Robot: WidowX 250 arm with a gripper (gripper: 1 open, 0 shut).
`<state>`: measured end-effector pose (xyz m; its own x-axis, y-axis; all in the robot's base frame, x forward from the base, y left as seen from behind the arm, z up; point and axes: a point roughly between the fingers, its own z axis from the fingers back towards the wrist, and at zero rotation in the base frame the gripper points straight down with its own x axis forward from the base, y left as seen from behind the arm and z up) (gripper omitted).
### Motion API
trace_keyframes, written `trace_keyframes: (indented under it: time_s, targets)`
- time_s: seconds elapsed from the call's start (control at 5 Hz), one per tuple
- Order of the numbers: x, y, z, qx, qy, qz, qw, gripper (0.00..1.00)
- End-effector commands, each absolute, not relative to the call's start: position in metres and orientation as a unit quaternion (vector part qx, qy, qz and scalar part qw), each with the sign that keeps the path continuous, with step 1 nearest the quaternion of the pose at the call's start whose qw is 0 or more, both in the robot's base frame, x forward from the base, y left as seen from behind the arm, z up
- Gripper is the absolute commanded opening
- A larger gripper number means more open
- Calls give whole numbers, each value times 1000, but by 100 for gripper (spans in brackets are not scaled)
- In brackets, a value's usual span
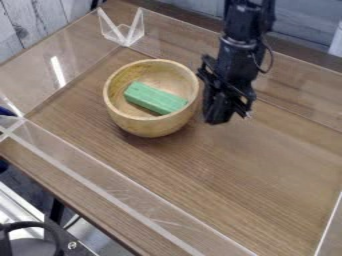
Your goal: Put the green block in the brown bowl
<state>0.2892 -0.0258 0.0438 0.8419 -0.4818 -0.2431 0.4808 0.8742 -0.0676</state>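
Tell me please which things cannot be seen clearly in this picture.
- Gripper, camera view: the fingertips are dark and blurred, so open or shut cannot be told.
- Green block: its underside is hidden; whether it lies flat in the brown bowl is unclear.
- Arm: its upper part is cut off by the top edge.
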Motion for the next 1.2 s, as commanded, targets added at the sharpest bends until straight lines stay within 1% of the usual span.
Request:
trace_keyframes:
  time_s: [0.0, 0.2, 0.4, 0.6, 1.0]
  targets:
    - [296, -43, 46, -5, 96, -266, 959, 0]
    - [302, -57, 31, -8, 115, -265, 957, 0]
    - [308, -64, 30, -12, 130, -250, 959, 0]
    - [309, -62, 38, -20, 97, -272, 957, 0]
    - [304, -58, 58, -32, 70, -229, 970, 0]
